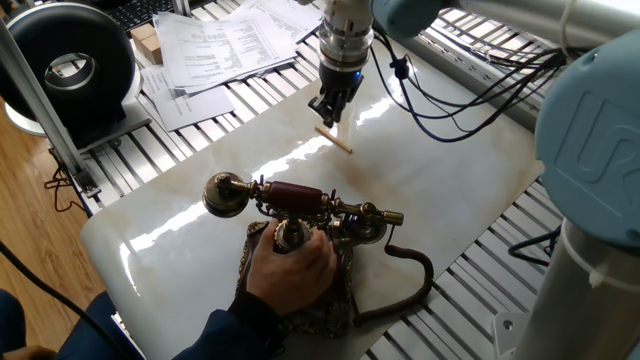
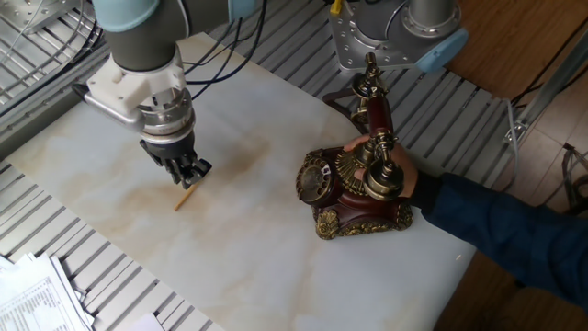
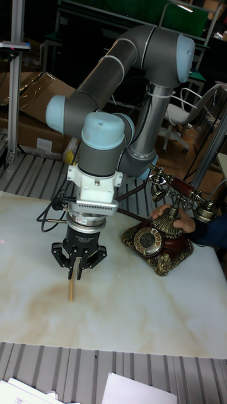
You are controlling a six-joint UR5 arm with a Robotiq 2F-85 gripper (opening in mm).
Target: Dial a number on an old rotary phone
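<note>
The old rotary phone point(image 1: 298, 204) point(image 2: 355, 189) point(image 3: 158, 241) stands on the marble tabletop, its dark red handset resting in the brass cradle. A person's hand point(image 1: 291, 268) point(image 2: 405, 181) holds its base. Well away from it, a small wooden stick point(image 1: 336, 140) point(image 2: 185, 199) point(image 3: 72, 286) lies flat on the marble. My gripper point(image 1: 328, 116) point(image 2: 191, 175) point(image 3: 77, 269) points straight down over one end of the stick. Its fingers stand a little apart, open, above that end. The stick does not look lifted.
A brown cord point(image 1: 412, 275) curls from the phone toward the table's edge. Papers point(image 1: 222, 45) and a black round device point(image 1: 70, 60) lie beyond the marble slab. Cables point(image 1: 450, 95) hang from the arm. The person's blue sleeve point(image 2: 514, 239) reaches in from the side.
</note>
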